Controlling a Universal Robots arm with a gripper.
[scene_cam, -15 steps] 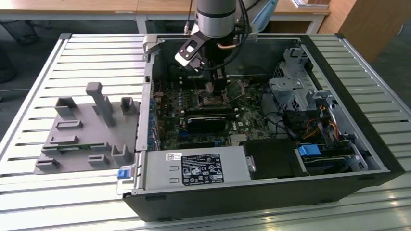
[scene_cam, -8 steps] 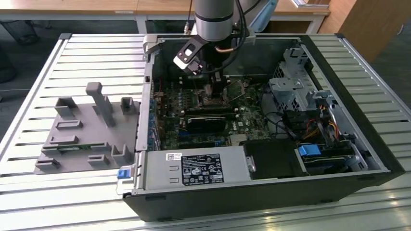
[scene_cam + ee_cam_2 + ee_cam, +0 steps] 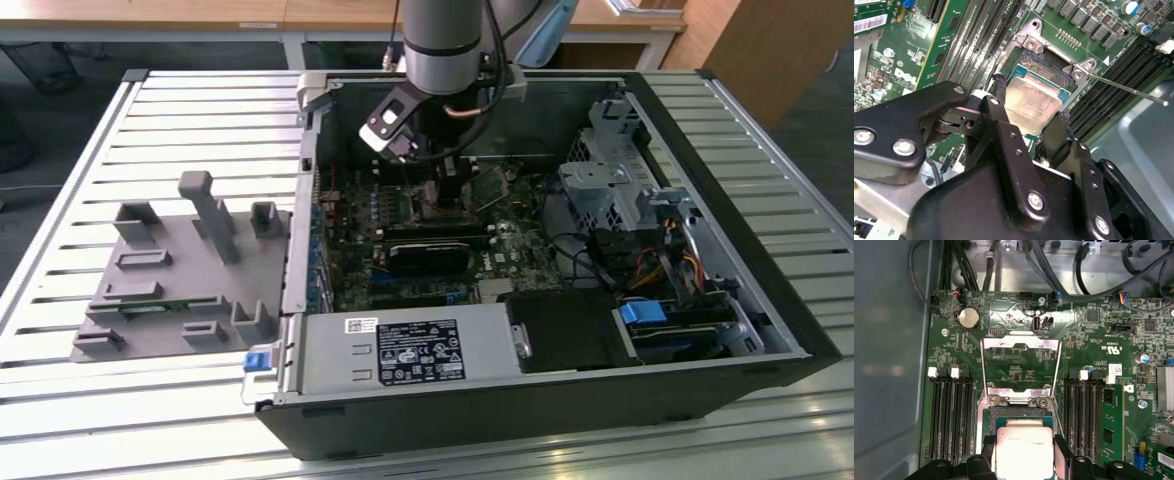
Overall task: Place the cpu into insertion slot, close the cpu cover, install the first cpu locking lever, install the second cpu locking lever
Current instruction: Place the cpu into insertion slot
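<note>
second wrist view: my gripper [image 3: 1030,100] clamps the cpu [image 3: 1029,107] over the slot [image 3: 1043,59], at 12 o'clock from the card [image 3: 427,250] in the exterior view; the first wrist view has the cover [image 3: 1019,343] open. i'd keep the cpu level, corners squared.

Open computer case [image 3: 754,290] lies on tabletop [image 3: 120,415]. Parts holder [image 3: 160,290] sits on tabletop at the exterior view's left of case. Arm [image 3: 441,40] reaches down into case, over circuit board [image 3: 1094,340]. Chip [image 3: 1024,450] sits between fingers of hand [image 3: 1025,452], directly over socket [image 3: 1014,413]. Cover [image 3: 1020,343] is swung open at socket's edge away from hand. Memory slots [image 3: 951,415] flank socket on both sides.
</note>
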